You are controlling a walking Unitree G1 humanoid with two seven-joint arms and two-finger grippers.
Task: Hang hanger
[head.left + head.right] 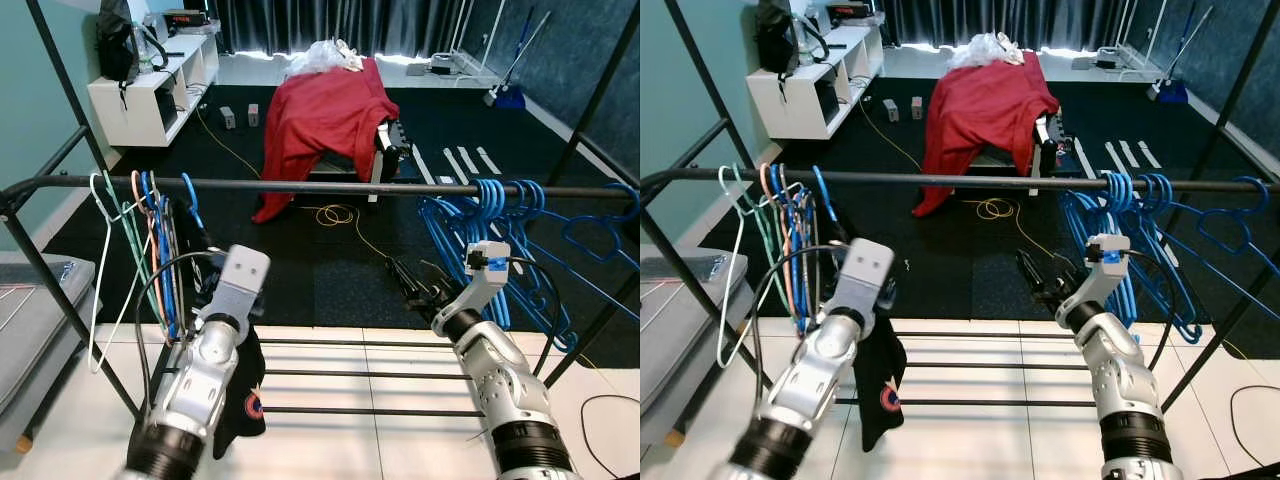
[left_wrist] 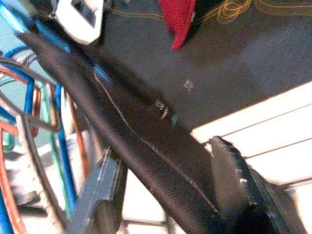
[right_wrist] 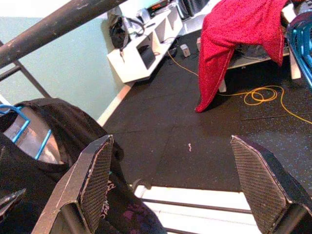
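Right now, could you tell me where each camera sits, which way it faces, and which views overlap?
Left eye view: on the head, looking forward and down at the black metal clothes rail; both silver arms show.
Right eye view: on the head, same scene; the blue plastic hangers hang on the right.
Left wrist view: on the left wrist, along the left hand, open around black fabric.
Right wrist view: on the right wrist, through the open right hand.
All share the red cloth.

no legible text, garment logo unreadable
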